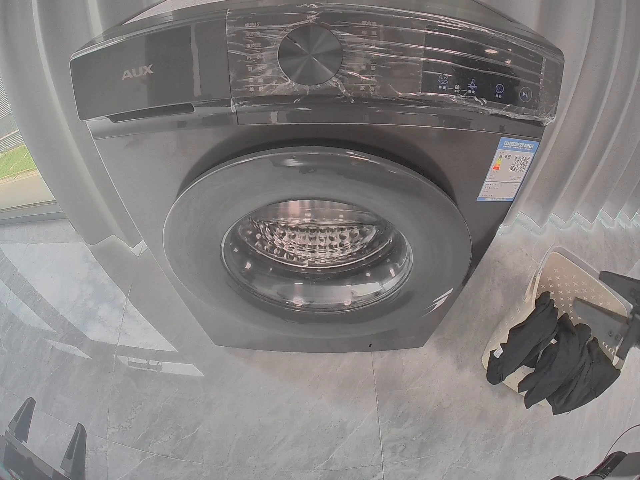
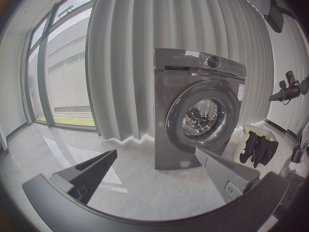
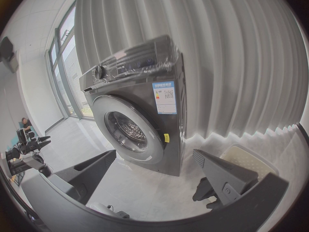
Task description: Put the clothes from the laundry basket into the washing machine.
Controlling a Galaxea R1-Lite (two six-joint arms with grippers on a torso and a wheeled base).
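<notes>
The dark grey washing machine point(image 1: 313, 188) stands in the middle, its round glass door point(image 1: 317, 255) closed over the drum. To its right on the floor sits the cream laundry basket point(image 1: 570, 275), with black clothes point(image 1: 560, 361) draped over its near rim. My right gripper point(image 1: 617, 301) hangs over the basket's right side, just above the clothes; in the right wrist view the right gripper point(image 3: 154, 153) is open and holds nothing, with the clothes point(image 3: 202, 190) beside one finger. My left gripper point(image 1: 55, 416) is low at the front left, far from the machine, and the left gripper point(image 2: 154, 155) is open and holds nothing.
Pleated grey curtains point(image 1: 600, 135) hang behind the machine and basket. A tall window point(image 2: 64, 74) lies to the left. Bare polished tile floor point(image 1: 267, 408) stretches between me and the machine.
</notes>
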